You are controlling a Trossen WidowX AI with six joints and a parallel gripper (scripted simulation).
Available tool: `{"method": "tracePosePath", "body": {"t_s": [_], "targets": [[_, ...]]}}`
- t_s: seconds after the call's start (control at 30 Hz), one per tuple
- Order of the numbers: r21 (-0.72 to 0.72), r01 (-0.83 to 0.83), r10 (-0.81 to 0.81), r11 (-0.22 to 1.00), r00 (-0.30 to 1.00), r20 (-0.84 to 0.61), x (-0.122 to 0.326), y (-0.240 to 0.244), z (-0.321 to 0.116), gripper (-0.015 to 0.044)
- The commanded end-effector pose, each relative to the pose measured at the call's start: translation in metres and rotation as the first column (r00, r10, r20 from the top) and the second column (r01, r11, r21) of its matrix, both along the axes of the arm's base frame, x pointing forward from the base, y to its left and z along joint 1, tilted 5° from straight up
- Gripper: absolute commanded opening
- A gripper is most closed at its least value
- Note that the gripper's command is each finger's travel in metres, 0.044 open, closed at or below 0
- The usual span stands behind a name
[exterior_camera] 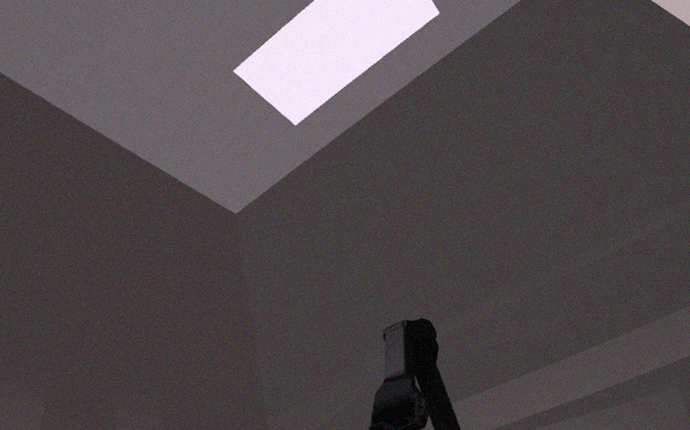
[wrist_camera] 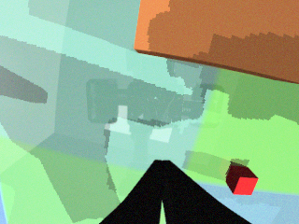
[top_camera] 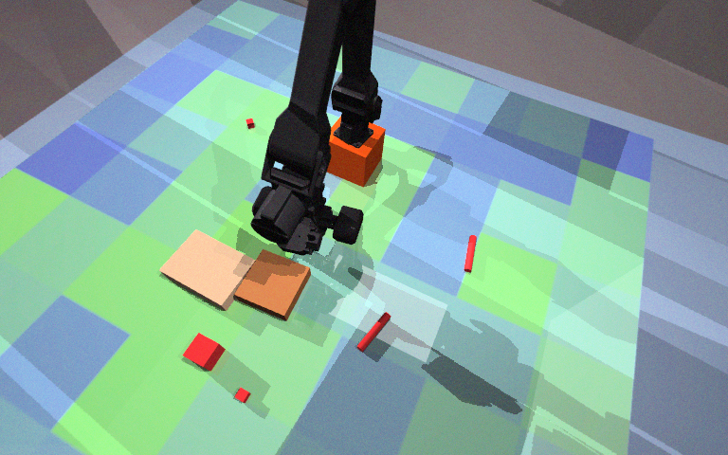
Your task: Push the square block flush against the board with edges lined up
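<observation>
The square block point(top_camera: 272, 284) point(wrist_camera: 243, 28), orange-brown, lies flat in the top view. Its left side lies along the right side of the pale tan board point(top_camera: 208, 269), with no clear gap. The block is offset toward the back, its back corner past the board's corner and its front edge short of the board's front corner, so these edges are not even. My gripper point(wrist_camera: 161, 167) is shut and empty in the wrist view, its tips apart from the block. In the top view the hand is above and behind the block, fingertips hidden. The exterior view shows only part of the arm.
A red cube point(top_camera: 203, 351) and a small red cube point(top_camera: 242, 395) lie in front. Another small red cube point(top_camera: 249, 123) lies at the back. Two red rods point(top_camera: 373, 331) point(top_camera: 469, 253) lie to the right. An orange box point(top_camera: 354, 160) stands under the arm's base.
</observation>
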State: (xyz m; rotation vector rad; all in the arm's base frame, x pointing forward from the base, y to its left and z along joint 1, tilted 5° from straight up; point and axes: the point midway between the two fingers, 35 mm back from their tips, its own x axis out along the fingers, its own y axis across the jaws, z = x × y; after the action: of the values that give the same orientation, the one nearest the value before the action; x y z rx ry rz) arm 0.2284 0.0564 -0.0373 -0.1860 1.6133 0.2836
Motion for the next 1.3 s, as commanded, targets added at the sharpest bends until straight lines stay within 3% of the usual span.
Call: {"method": "tracePosePath", "body": {"t_s": [0.0, 0.5, 0.7, 1.27], "targets": [[0.003, -0.004, 0.004, 1.0, 1.0, 0.019, 0.005, -0.001, 0.025, 0.0], [-0.001, 0.111, -0.111, 0.994, 0.994, 0.014, 0.028, 0.015, 0.022, 0.0], [-0.001, 0.111, -0.111, 0.994, 0.994, 0.014, 0.025, 0.017, -0.03, 0.0], [-0.001, 0.111, -0.111, 0.994, 0.994, 0.014, 0.034, 0.018, -0.03, 0.0]]}}
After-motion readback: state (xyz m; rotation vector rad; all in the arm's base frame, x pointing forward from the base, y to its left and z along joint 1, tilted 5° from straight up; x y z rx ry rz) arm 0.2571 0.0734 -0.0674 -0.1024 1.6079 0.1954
